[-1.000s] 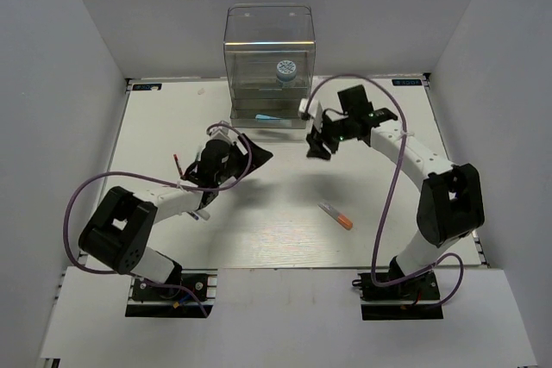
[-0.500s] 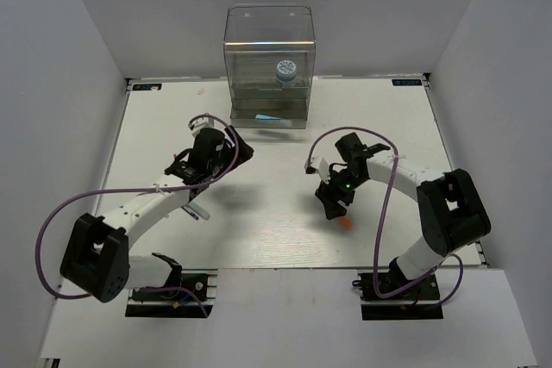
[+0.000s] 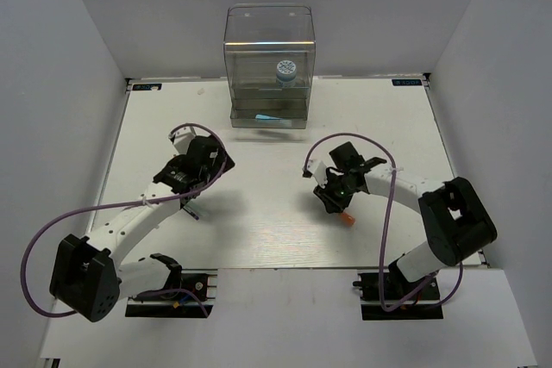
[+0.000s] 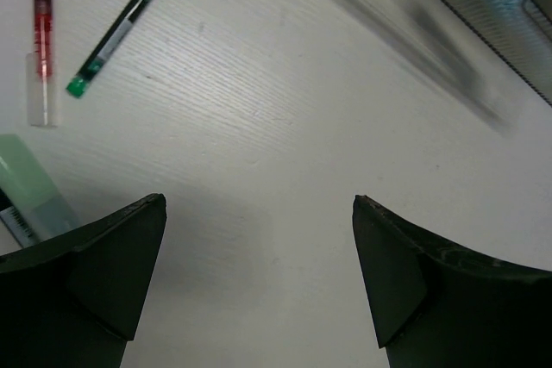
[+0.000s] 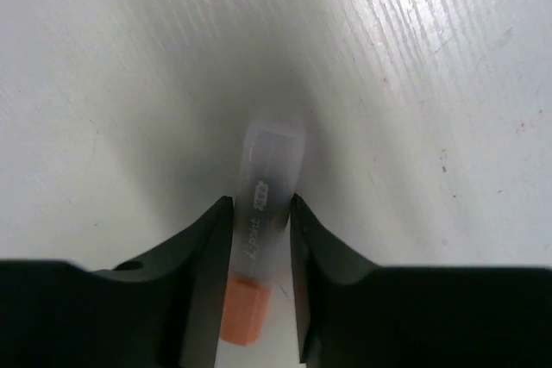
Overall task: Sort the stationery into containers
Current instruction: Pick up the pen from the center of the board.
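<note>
Down from beside the cabinet (image 3: 269, 49) my right gripper (image 5: 260, 202) had dropped onto the clear orange-capped tube (image 5: 274, 152), fingers pressed to both its sides as it lay on the table (image 3: 259, 239). My left gripper (image 4: 259, 204) hung spread wide, empty.

You have the cabinet (image 3: 269, 66) at the far edge of the table (image 3: 405, 127), in the middle, with a roll (image 3: 286, 71) inside it above the drawers (image 3: 267, 114). On the right half, nearer the arms, a tube (image 5: 269, 170) lies flat on the table between the right gripper's (image 3: 333, 202) fingers, touching both. On the left half, the left gripper (image 4: 259, 204) hangs over bare table, jaws wide apart. One pen (image 4: 41, 32) and a second pen (image 4: 121, 28) lie near each other, ahead and to its left.
</note>
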